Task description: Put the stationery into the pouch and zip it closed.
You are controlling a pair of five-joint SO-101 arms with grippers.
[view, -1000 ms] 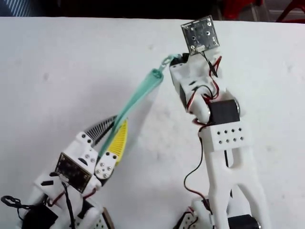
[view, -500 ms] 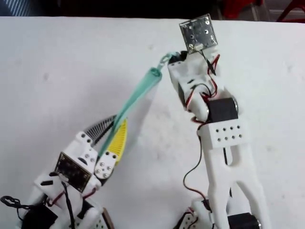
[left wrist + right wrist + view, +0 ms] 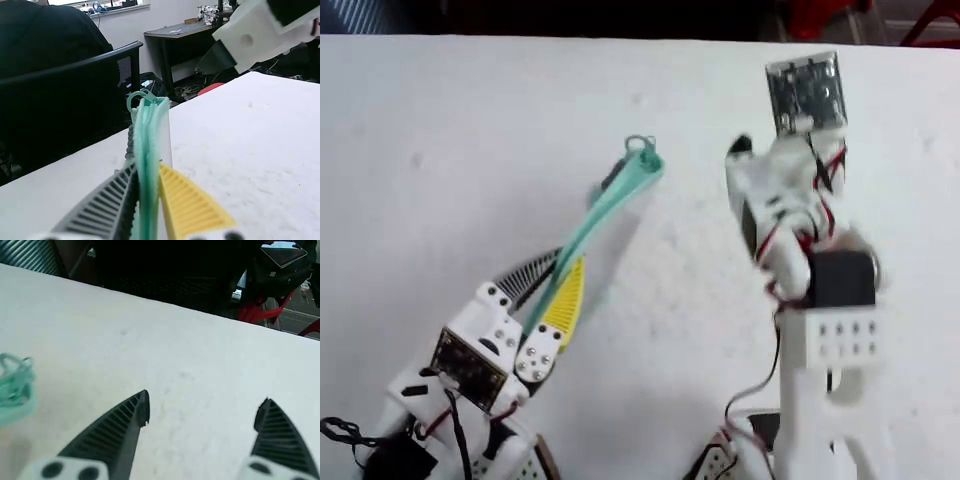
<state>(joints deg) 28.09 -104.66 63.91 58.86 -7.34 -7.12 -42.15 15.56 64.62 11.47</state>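
Note:
The teal pouch [image 3: 595, 215] is held on edge above the white table, running from my left gripper [image 3: 548, 285] up towards the table's middle. That gripper is shut on the pouch's near end, one grey finger and one yellow finger [image 3: 568, 292] on either side. In the left wrist view the pouch [image 3: 150, 145] rises between those fingers, and its ring-shaped zipper pull [image 3: 136, 99] sticks out at the far end. My right gripper [image 3: 204, 412] is open and holds nothing. It hangs to the right of the pull [image 3: 638, 145], apart from it. The pouch's tip [image 3: 12, 385] lies off to one side of it.
The white table [image 3: 440, 130] has free room to the left and at the back. The right arm's body [image 3: 820, 300] stands over the right part. Dark chairs and desks lie beyond the far edge [image 3: 75, 85].
My right gripper has let go of the zipper pull and swung away to the right. The pouch's far end has shifted slightly left. The left gripper keeps its hold.

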